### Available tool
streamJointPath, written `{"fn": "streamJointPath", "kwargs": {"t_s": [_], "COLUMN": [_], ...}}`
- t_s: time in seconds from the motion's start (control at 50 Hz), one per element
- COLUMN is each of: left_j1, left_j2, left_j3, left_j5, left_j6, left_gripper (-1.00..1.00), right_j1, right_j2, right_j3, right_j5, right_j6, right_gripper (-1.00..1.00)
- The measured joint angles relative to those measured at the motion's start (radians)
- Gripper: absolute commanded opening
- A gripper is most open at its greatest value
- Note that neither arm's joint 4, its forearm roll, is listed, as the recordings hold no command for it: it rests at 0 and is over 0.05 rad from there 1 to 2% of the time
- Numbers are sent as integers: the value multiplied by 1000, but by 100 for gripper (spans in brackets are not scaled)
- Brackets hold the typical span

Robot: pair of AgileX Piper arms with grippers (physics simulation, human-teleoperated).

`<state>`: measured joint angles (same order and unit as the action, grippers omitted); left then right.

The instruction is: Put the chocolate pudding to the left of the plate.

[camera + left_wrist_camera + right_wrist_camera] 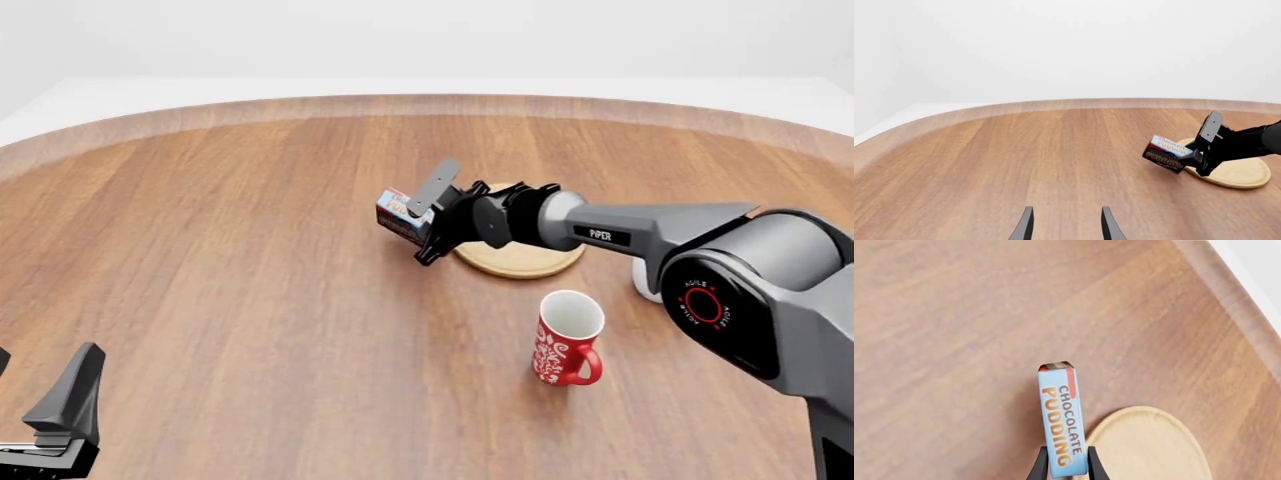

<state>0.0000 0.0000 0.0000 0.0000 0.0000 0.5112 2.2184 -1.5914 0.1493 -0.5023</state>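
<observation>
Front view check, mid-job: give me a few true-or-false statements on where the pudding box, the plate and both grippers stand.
1. The right gripper holds the chocolate pudding. True.
2. The pudding lies flat on the plate. False: it is held in the gripper at the plate's left edge, in the front view.
3. The left gripper is shut on a mug. False: it is open and holds nothing.
4. A red mug stands upright, nearer the arms than the plate. True.
5. The table is glass. False: it is wood.
</observation>
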Motion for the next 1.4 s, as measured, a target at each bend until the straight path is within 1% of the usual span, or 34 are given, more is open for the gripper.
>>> {"fn": "streamJointPath", "kwargs": {"t_s": [0.38,0.4,0.62,0.82,1.06,1.4], "left_j1": [0,0,0,0,0,0], "left_j2": [0,0,0,0,0,0], "left_j3": [0,0,0,0,0,0], "left_j5": [0,0,0,0,0,0], "left_j6": [0,0,0,0,0,0], "left_gripper": [100,100,100,100,100,100], "right_j1": [0,0,-1,-2,-7,-6], "right_j2": [16,17,36,16,-33,-140], "right_j3": [-25,-27,-28,2,63,192], "right_j5": [0,1,9,0,-24,-73], "right_j6": [4,5,15,23,34,54], "right_gripper": [-100,100,100,100,100,100]}}
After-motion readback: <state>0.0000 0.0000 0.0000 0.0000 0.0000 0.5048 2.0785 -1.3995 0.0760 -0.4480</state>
